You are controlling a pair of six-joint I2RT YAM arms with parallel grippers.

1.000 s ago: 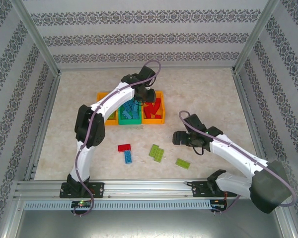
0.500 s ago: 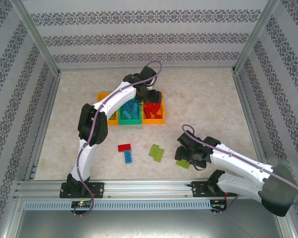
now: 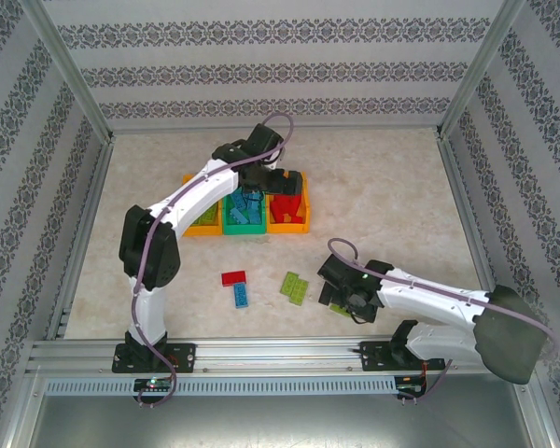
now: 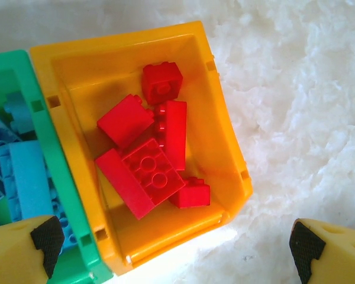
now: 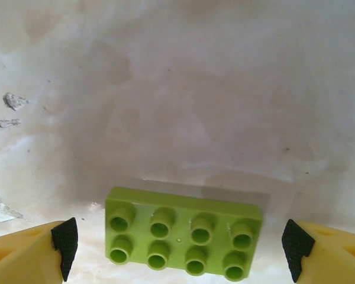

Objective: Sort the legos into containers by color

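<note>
Bright, even light; the lime brick (image 5: 183, 234) casts a soft shadow, table (image 4: 296, 118) glare-whitened.

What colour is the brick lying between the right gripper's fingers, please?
The brick is lime green, clearest in the right wrist view.

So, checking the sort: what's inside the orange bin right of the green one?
Only red bricks show in the orange bin, piled on one another. Whatever lies under the pile is covered.
</note>
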